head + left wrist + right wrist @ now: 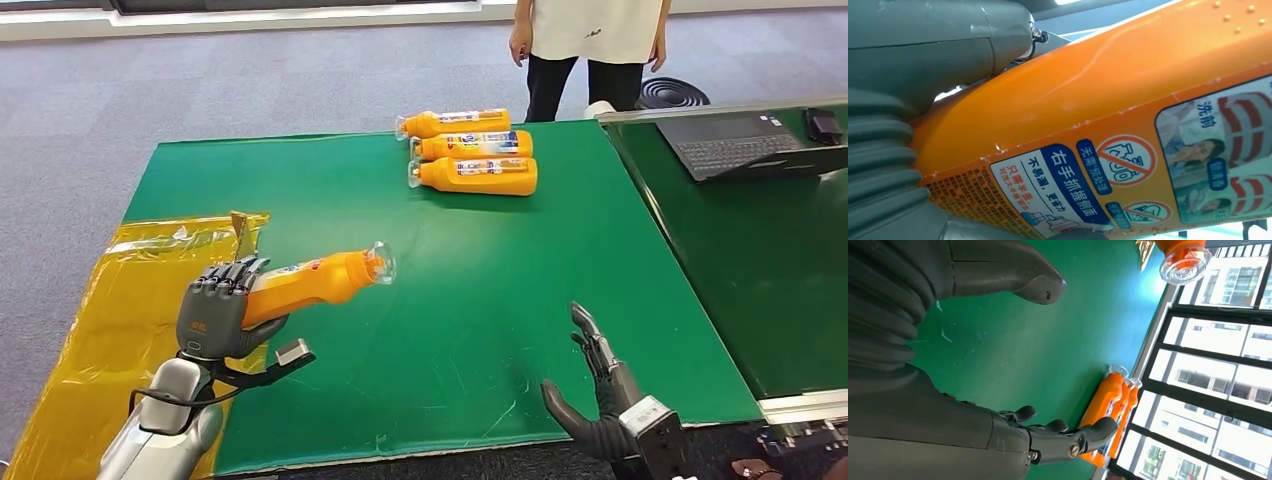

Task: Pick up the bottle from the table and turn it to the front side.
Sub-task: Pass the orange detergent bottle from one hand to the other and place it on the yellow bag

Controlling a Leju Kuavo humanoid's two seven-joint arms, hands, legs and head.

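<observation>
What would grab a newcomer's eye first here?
The orange bottle held off the green table in the left hand, clear cap pointing toward the table's middle. Next, three more orange bottles lying side by side at the far edge, near a standing person. The right hand hovers open and empty.

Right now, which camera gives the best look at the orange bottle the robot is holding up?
The head view: it shows the held bottle, clear cap to mid-body, in the left robot hand above the green table. The left wrist view shows just a close-up of its label and orange side; the right wrist view catches just its cap end.
</observation>
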